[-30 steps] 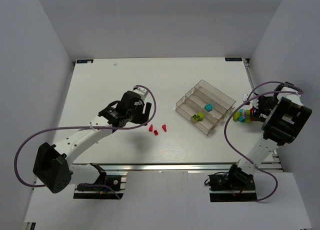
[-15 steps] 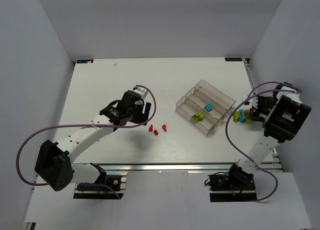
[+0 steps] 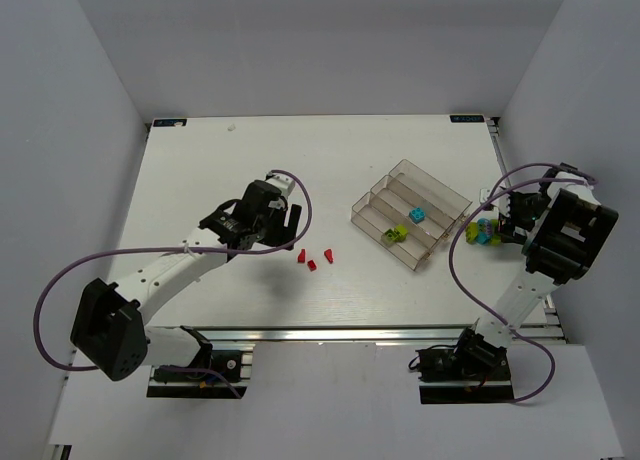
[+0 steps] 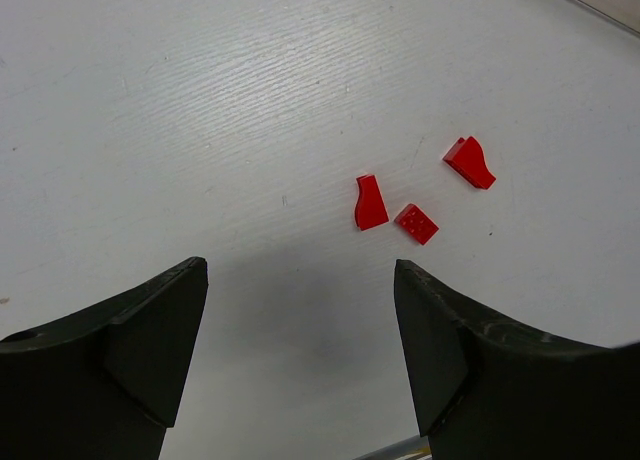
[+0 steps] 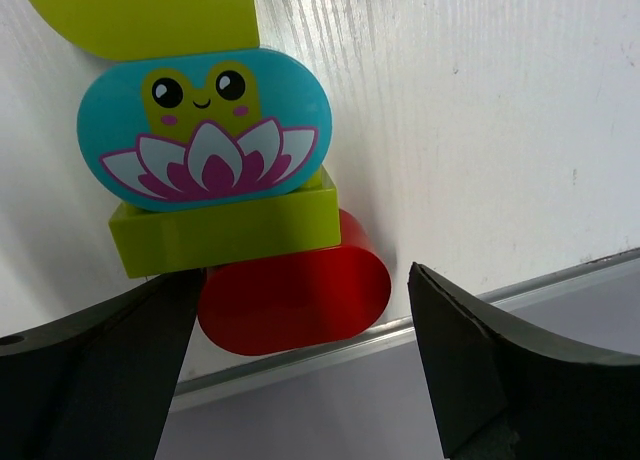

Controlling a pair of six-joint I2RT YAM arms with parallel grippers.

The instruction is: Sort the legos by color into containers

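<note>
- The left gripper (image 4: 300, 270) hangs over the white table (image 3: 200, 170) with its jaws spread wide and nothing between them
- Three red legos (image 4: 370, 203) lie loose on the table just beyond its fingertips: two are almost touching and the third (image 4: 469, 163) sits a little apart to the right
- The clear tray (image 3: 432, 188) lies at an angle right of the table's middle, well apart from the red legos
- A yellow-green brick (image 3: 397, 234) lies in the tray's nearest compartment and a cyan brick (image 3: 416, 215) in the one next behind it
- The right gripper (image 5: 306, 270) is low at the table's right edge, jaws spread and pinching nothing
- A red rounded piece (image 5: 295, 298) lies between its fingers, beside the metal rail (image 5: 520, 298); whether either finger touches it, I cannot tell
- Against that piece sits a yellow-green block (image 5: 225, 232), then a cyan oval piece (image 5: 205, 130) printed with a frog and a lotus, then another yellow-green piece (image 5: 140, 15) at the top edge of the view
</note>
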